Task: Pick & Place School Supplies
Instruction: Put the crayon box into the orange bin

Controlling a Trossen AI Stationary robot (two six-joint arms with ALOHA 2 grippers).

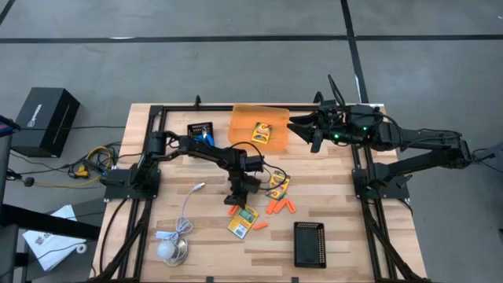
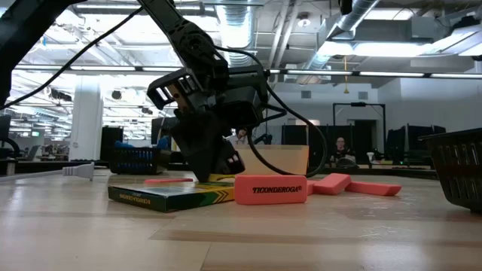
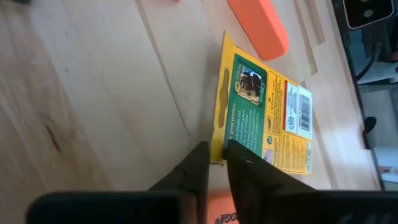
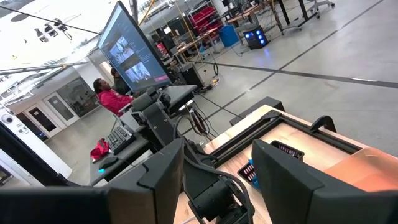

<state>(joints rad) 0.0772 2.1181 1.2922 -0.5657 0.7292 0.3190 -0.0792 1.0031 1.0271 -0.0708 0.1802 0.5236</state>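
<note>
Left tool [image 3: 214, 163] is down on the bench [image 1: 330, 196], fingers nearly together and pinching the yellow flap edge of the crayon box [image 3: 264, 112]. Looks like a grip on that thin edge, not on the box body; can't confirm how firmly.

Key relation: the box lies flat, and its body runs away from the fingertips, long axis slanting across the left arm's reach. So a lift would hang the box from one end and it may swing or slip.

An orange eraser [image 2: 271, 190] sits just beside the box, touching or nearly so; more erasers lie near.

Left arm is folded steeply down at mid-bench.

Farther off: an orange tray [image 1: 259, 126] at the bench's back holds another crayon box.

Right tool [image 1: 302, 127] waits raised beside that tray, fingers partly open, holding nothing.
</note>
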